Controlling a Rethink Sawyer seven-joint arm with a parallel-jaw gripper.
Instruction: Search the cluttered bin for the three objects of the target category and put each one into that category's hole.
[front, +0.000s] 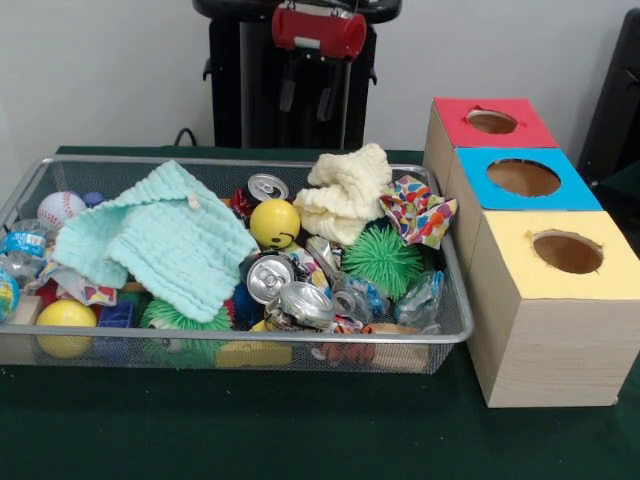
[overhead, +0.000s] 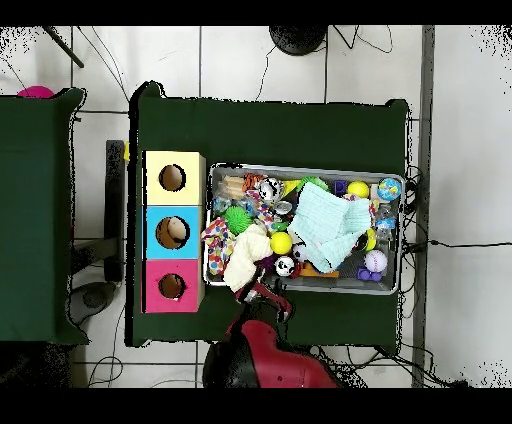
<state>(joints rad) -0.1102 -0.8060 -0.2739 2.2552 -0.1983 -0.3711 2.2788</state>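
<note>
Wire-mesh bin (front: 452, 335) sits on dark green cloth table (front: 300, 440), packed with clutter. Gripper (front: 306, 95) hangs above the bin's far rim under a red cylindrical arm link; two dark fingers (front: 287, 92) point down with a visible gap between them, nothing held, so spread apart and empty. The overhead view puts the gripper (overhead: 262, 292) at the bin edge nearest the base. In the bin: mint waffle-knit cloth (front: 160, 240), crumpled, draped over the left-centre pile; cream knit cloth (front: 345, 195) bunched at the far side; multicolour patterned fabric (front: 415, 210) against the right wall. Crushed aluminium cans, shiny lids with pull tabs: one upright at the far side (front: 266, 188), one in the centre (front: 270, 278), one flattened just beside it (front: 307, 302). Smooth yellow smiley ball (front: 274, 223) between the two knit cloths. Spiky green rubber ball (front: 383, 260) right of centre. Baseball (front: 61, 208) in the far left corner, plain yellow ball (front: 66, 325) in the near left corner. Right of the bin, three wooden cube boxes in a row, each with a round hole on top: red top (front: 495, 122), blue top (front: 523, 178), yellow top (front: 563, 253). Holes look empty, interiors mostly in shadow.
</note>
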